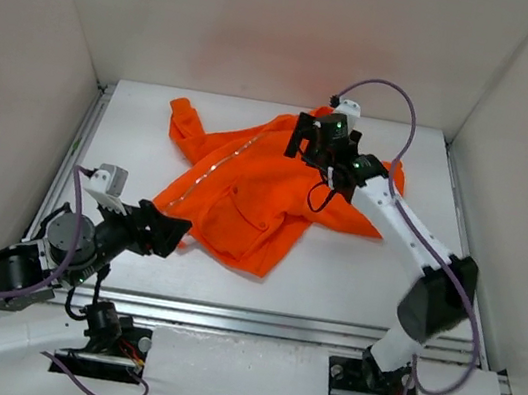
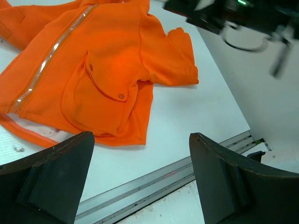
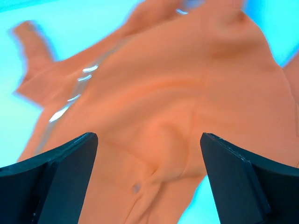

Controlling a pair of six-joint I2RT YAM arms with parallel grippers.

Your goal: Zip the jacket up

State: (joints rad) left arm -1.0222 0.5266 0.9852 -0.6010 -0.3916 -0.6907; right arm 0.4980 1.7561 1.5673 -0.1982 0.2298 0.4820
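The orange jacket (image 1: 257, 181) lies spread on the white table, its white zipper (image 1: 209, 173) running diagonally from the collar toward the near-left hem. It also shows in the left wrist view (image 2: 107, 65) with a snapped front pocket (image 2: 100, 95), and in the right wrist view (image 3: 177, 93). My left gripper (image 1: 177, 234) is open and empty, high over the table just left of the jacket's near hem. My right gripper (image 1: 304, 138) is open and empty, hovering above the jacket's far part near the collar. A strip of pale lining (image 2: 37, 133) shows at the hem.
White walls enclose the table on the left, back and right. A metal rail (image 1: 264, 319) runs along the table's near edge, also seen in the left wrist view (image 2: 163, 179). Bare table (image 1: 372, 277) lies between the jacket and the rail.
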